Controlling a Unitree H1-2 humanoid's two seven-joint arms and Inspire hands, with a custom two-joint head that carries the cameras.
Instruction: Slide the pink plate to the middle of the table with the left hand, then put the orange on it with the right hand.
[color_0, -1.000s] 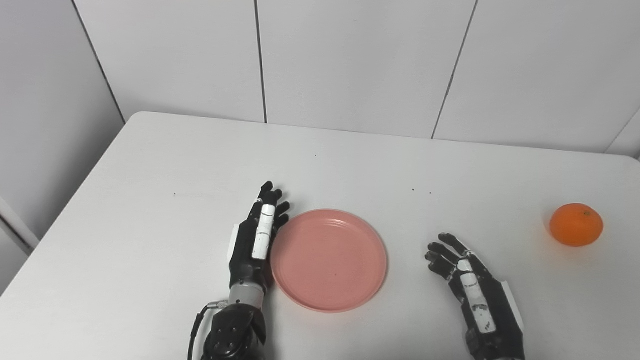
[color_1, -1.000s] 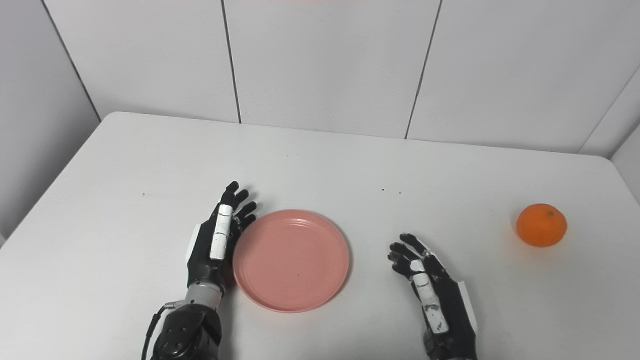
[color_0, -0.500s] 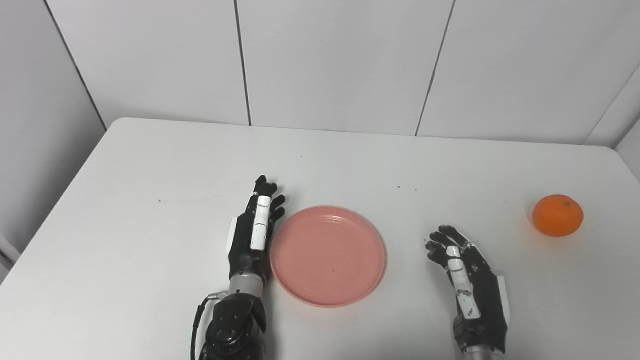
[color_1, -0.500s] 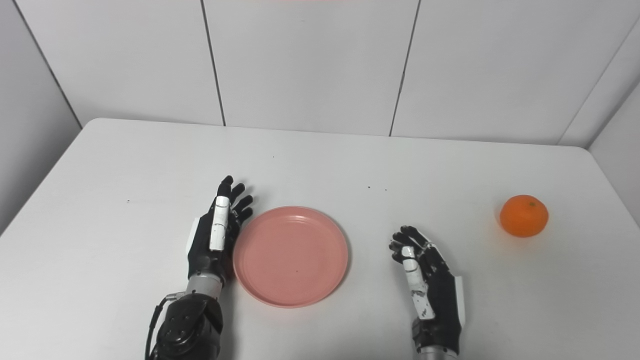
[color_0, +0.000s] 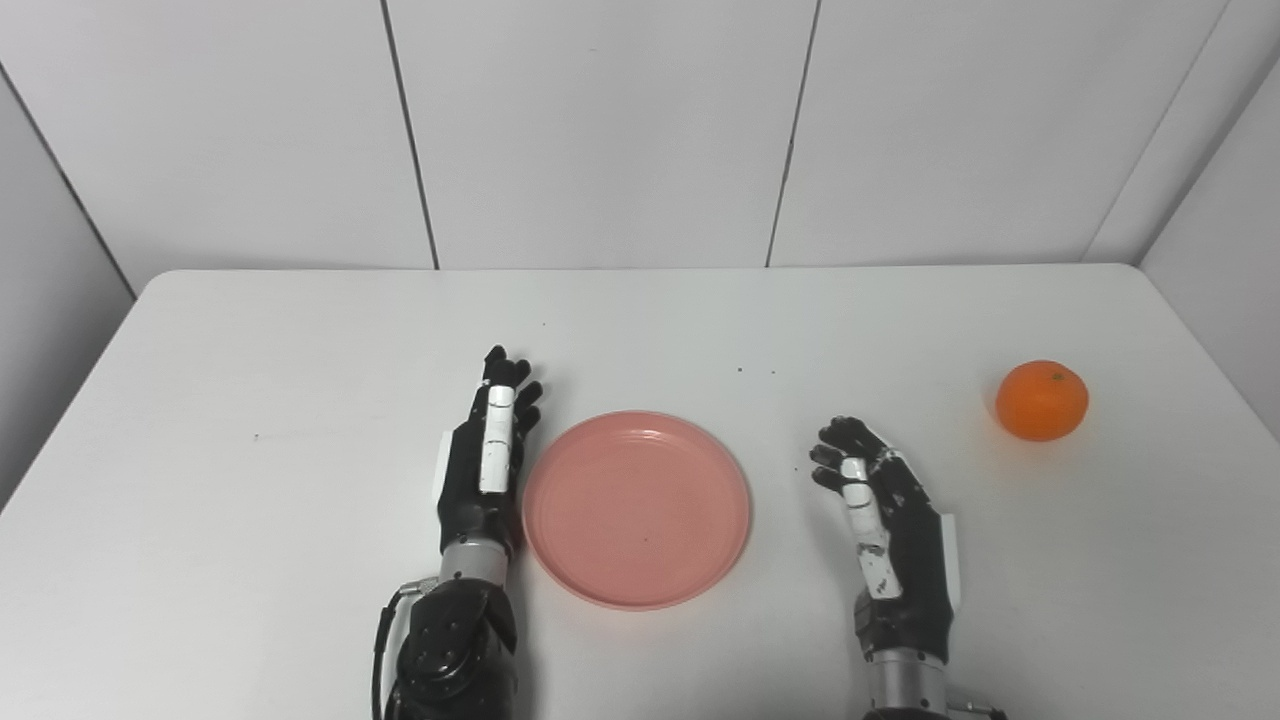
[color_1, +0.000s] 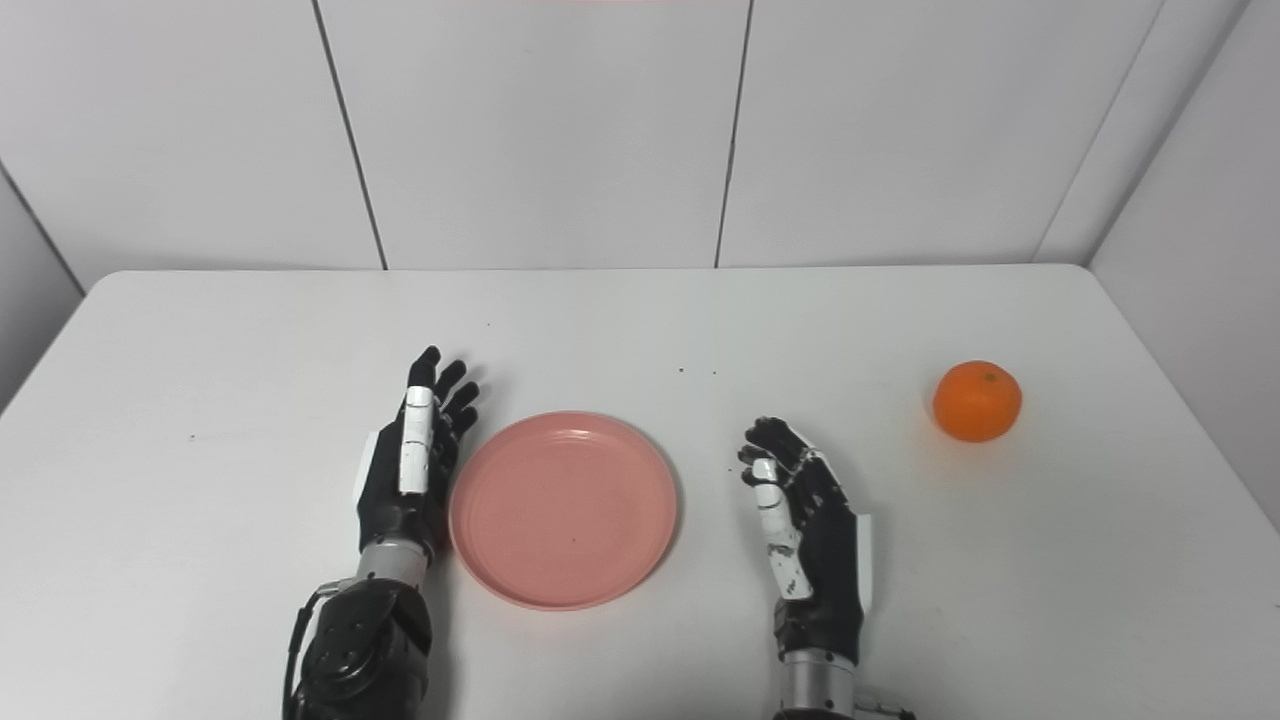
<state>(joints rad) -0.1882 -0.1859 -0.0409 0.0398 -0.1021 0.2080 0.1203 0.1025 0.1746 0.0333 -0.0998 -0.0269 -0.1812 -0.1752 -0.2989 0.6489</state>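
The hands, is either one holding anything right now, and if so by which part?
Nothing is held. The left hand is open, edge-on beside the plate. The right hand is open and empty.

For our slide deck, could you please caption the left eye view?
Left hand beside pink plate; right hand open, orange far right.
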